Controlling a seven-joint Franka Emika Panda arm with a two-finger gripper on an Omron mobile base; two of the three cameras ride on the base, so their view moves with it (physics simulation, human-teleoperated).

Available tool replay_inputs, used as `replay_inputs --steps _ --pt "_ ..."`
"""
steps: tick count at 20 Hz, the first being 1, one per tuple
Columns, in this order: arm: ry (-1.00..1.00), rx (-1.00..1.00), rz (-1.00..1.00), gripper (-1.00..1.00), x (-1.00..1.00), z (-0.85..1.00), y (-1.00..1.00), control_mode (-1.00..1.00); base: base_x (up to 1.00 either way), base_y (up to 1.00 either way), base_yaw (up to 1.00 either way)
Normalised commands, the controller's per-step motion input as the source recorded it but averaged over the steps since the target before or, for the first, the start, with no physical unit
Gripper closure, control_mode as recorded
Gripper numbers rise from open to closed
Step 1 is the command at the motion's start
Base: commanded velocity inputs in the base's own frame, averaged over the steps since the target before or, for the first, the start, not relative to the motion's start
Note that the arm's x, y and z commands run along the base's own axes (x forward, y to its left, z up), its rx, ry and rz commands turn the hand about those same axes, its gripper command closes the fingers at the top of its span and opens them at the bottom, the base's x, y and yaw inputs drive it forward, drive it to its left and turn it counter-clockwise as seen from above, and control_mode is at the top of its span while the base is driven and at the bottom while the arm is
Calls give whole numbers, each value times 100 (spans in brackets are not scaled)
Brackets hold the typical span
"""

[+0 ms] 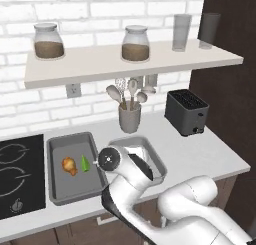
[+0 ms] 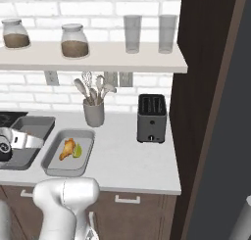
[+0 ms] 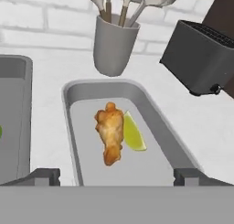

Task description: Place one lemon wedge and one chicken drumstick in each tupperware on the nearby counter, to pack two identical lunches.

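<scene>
Looking along your gripper (image 3: pixel 116 176), you had the jaws spread wide with nothing between them, hovering just above the near end of the right tupperware (image 3: pixel 160 122). Inside it a chicken drumstick (image 3: pixel 110 131) lay touching a lemon wedge (image 3: pixel 133 132), so that lunch looked packed. Over in the left base view, the left tupperware (image 1: pixel 60 191) beside the stovetop (image 1: pixel 20 174) also held a drumstick (image 1: pixel 69 166) and a green-yellow wedge (image 1: pixel 85 163), just apart. You seemed, by my reckoning, essentially done: both containers on the counter (image 1: pixel 200 154) carried one of each. Farther back stood the utensil crock (image 3: pixel 113 45) and toaster (image 3: pixel 201 58).
</scene>
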Motion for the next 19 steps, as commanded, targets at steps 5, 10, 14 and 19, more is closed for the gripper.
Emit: replay_inputs --steps 5,10,14,19 --pt "-19 -15 -12 -100 -14 49 78 -100 0 0 0" --pt "-2 3 -4 -100 -3 8 26 -100 0 0 0" --pt "-2 7 0 -100 -1 0 -11 -100 0 0 0" --pt "-10 15 1 -100 -27 0 -39 -100 0 0 0"
